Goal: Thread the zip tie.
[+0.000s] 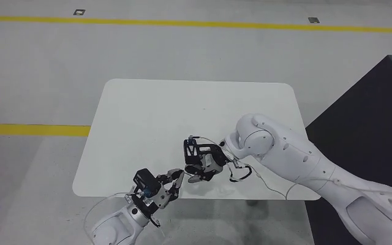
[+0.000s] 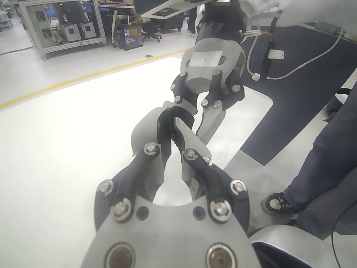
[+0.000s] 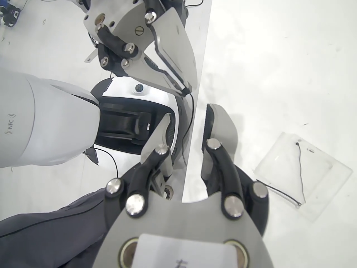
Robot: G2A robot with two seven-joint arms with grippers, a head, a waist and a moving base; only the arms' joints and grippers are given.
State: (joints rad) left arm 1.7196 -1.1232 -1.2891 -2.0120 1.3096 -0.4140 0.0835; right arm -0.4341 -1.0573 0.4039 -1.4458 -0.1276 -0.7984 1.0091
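A thin black zip tie (image 3: 192,112) hangs from the pinched tips of my left gripper (image 3: 186,90), which is shut on its upper end. The tie drops down between the spread fingers of my right gripper (image 3: 189,110), which is open and does not touch it. In the top view both grippers meet tip to tip near the table's front edge, the left gripper (image 1: 177,179) coming from below and the right gripper (image 1: 197,176) from the right. From the left wrist, my left gripper (image 2: 173,119) is shut just in front of the right gripper (image 2: 192,118).
A clear flat tray (image 3: 320,168) lies on the white table (image 3: 265,57) beside the right gripper, holding spare black zip ties (image 3: 300,168). The table edge (image 3: 199,85) runs right under both grippers. The white tabletop (image 1: 184,110) stretches away behind them.
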